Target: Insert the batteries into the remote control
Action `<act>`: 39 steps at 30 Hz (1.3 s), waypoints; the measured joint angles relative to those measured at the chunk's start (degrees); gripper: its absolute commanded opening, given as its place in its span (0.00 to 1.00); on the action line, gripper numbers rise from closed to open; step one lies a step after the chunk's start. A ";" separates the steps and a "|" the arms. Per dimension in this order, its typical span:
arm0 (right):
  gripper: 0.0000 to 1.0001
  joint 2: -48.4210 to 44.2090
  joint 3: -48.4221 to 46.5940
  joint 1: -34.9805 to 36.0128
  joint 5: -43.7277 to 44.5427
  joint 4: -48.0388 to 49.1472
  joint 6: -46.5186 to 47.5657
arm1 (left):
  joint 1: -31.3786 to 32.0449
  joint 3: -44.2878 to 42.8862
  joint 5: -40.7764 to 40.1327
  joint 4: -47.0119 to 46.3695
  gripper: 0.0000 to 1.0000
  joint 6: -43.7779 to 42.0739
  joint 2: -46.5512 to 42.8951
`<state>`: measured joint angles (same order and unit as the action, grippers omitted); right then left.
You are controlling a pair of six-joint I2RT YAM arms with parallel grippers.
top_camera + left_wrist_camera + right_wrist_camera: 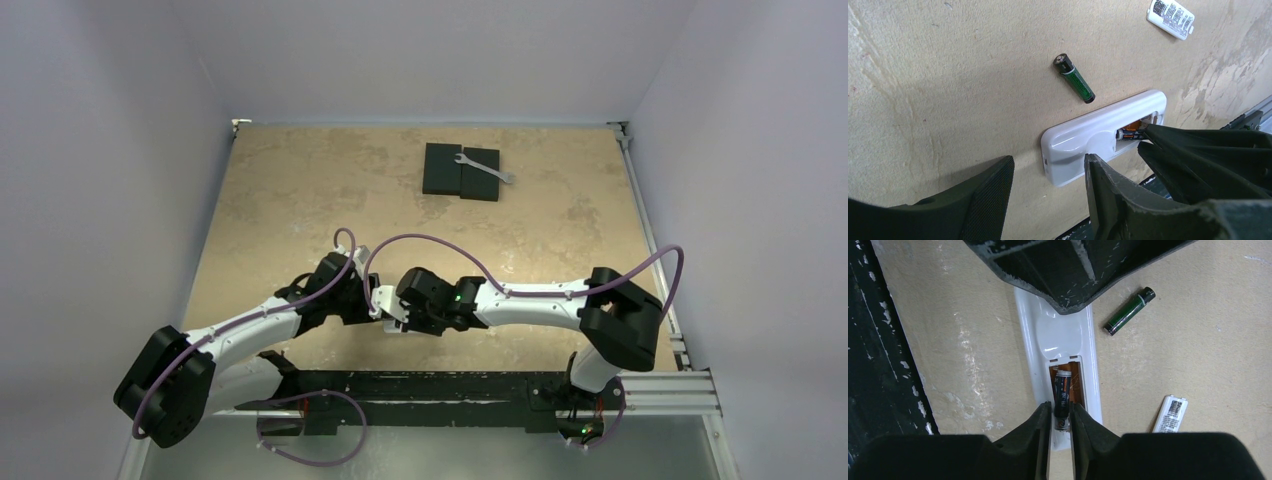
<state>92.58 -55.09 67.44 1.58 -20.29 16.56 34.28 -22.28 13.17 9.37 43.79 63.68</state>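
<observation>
The white remote control (1058, 335) lies back up on the tan table, its battery recess uncovered. One dark battery (1062, 390) lies in the recess. My right gripper (1060, 410) is open only a little, one finger close on each side of that battery's near end. A second, green battery (1129, 311) lies loose on the table beside the remote. My left gripper (1048, 160) is open wide at the remote's (1088, 137) other end. One of its fingers (1068, 275) rests over that end. The green battery (1075, 79) lies beyond it.
A small white labelled cover (1170, 415) lies on the table beyond the remote. Two flat black blocks (461, 171) with a silver wrench (485, 167) across them sit at the far middle. A black rail (878, 365) runs along the table's near edge.
</observation>
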 measured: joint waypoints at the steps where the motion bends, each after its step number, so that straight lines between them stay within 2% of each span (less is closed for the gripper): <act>1: 0.27 0.00 0.00 0.00 0.13 0.00 0.00 | 0.00 0.00 0.00 0.00 0.53 0.02 0.00; 26: 0.31 0.07 -0.57 -0.48 1.97 -0.04 -1.84 | 0.00 0.00 0.00 -0.04 0.53 0.00 0.07; 39: 0.31 -1.42 -1.73 -5.57 6.32 -0.31 -13.31 | 0.00 0.00 0.02 -0.04 0.53 -0.02 0.07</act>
<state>91.15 -56.82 61.87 7.90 -20.60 3.25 34.28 -22.28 13.19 9.32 43.77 63.75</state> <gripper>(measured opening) 0.311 0.535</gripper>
